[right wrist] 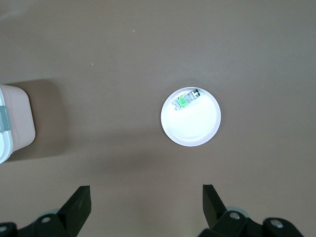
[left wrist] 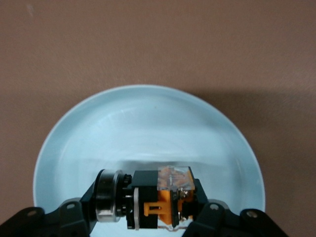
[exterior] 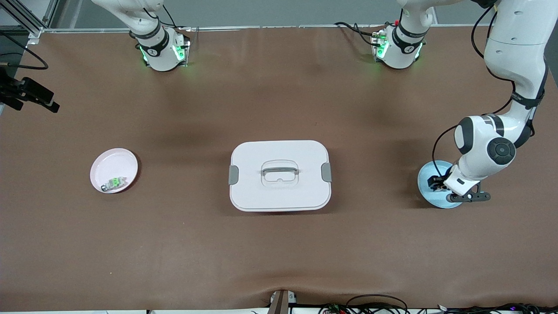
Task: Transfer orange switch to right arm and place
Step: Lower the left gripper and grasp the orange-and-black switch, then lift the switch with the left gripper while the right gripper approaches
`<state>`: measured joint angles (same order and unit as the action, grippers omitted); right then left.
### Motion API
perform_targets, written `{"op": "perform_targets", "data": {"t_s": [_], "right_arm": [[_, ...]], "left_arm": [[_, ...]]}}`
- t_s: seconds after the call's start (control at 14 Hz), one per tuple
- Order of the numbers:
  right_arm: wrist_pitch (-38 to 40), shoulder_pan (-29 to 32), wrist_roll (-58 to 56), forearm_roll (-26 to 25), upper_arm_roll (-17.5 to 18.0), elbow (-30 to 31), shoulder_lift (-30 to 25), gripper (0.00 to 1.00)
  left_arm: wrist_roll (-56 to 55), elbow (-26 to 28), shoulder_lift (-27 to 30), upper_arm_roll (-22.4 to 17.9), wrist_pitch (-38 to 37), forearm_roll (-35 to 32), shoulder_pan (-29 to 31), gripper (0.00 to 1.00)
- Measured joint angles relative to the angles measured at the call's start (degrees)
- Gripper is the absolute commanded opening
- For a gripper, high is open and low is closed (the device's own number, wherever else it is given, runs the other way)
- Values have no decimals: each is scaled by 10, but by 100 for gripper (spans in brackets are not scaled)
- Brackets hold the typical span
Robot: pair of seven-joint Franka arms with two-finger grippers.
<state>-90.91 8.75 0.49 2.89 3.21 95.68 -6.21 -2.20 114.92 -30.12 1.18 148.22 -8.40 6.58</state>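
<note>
Left wrist view shows you the left pincer clamped on the orange switch, down in the blue plate near the desk edge at the left arm's end. Switch looks not lifted yet, though you can't tell for sure. Right pincer has its fingers apart, empty, waiting high over the pink plate with the clear-and-green component at the right arm's end. White lidded box sits mid-desk. Grasp done, I'd say; lift, handover to the right arm and placing all remain.
</note>
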Motion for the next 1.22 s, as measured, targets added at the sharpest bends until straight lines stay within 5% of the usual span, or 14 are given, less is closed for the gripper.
{"op": "perform_targets", "data": {"t_s": [0.72,1.22], "right_arm": [[10,-33,2,6,8,0,19,100],[27,-93,95,90,11,15,21,100]], "left_arm": [[-26,-22,110,49,-140,65,0,0],[-153,-97,154,117,-336,130,-1,0]]}}
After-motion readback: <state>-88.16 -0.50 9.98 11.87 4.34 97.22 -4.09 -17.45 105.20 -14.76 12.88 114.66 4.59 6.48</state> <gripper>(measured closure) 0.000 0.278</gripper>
